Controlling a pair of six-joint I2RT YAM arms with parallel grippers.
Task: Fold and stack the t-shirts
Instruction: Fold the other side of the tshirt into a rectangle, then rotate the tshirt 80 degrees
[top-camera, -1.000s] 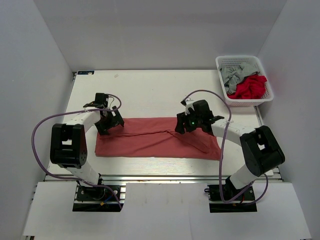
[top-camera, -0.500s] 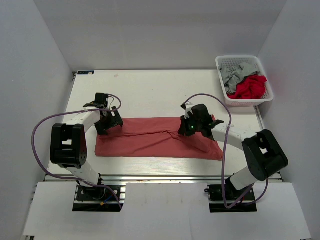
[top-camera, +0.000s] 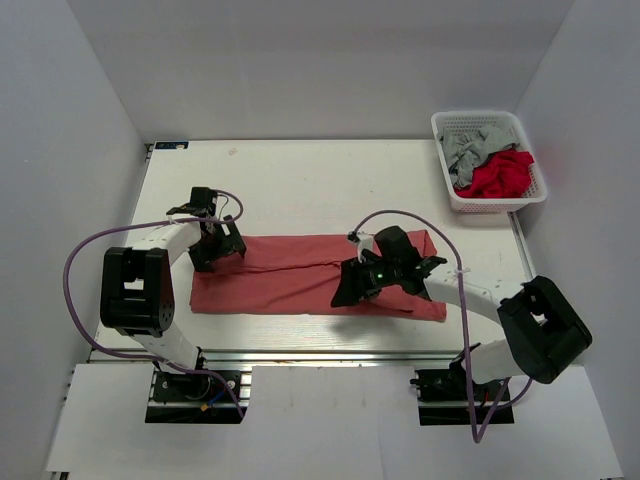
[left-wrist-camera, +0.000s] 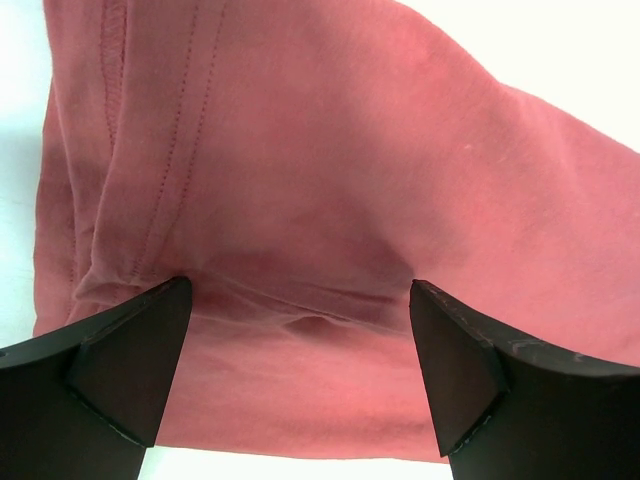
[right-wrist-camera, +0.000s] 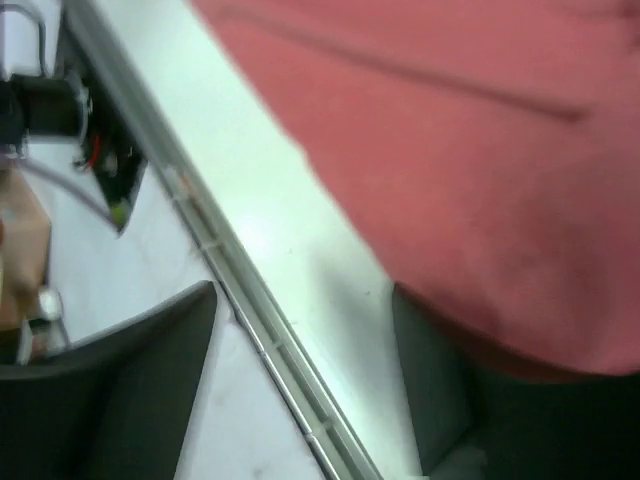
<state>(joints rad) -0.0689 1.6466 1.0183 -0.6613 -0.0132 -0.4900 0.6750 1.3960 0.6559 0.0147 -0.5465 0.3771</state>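
Site: a white table (top-camera: 300, 180) inside plain white walls, with a white mesh basket (top-camera: 452, 125) at its far right corner.

Items: the salmon-red t-shirt (top-camera: 280, 285) lies on the near half of the table as a long band, already folded lengthwise. The grey t-shirt (top-camera: 468, 148) and the brighter red t-shirt (top-camera: 500, 175) are bunched in the basket, not yet folded.

Handling: the cloth is judged light, limp and prone to creasing. It will sag from any single pinch, so hold is best taken at the band's end corners or along a hemmed edge.

Grippers: the left gripper (top-camera: 212, 250) is over the band's left end with its fingers (left-wrist-camera: 120, 370) spread wide and grasping nothing. The right gripper (top-camera: 345, 290) is over the band's near edge, right of centre. Its fingers (right-wrist-camera: 140, 380) stand apart, and table and frame rail (right-wrist-camera: 250, 310) show in the gap.

Limits: the right wrist view is blurred. Cloth overlaps one finger there, probably only lying behind it rather than caught. Collar, sleeves and the layers within the fold are hidden.
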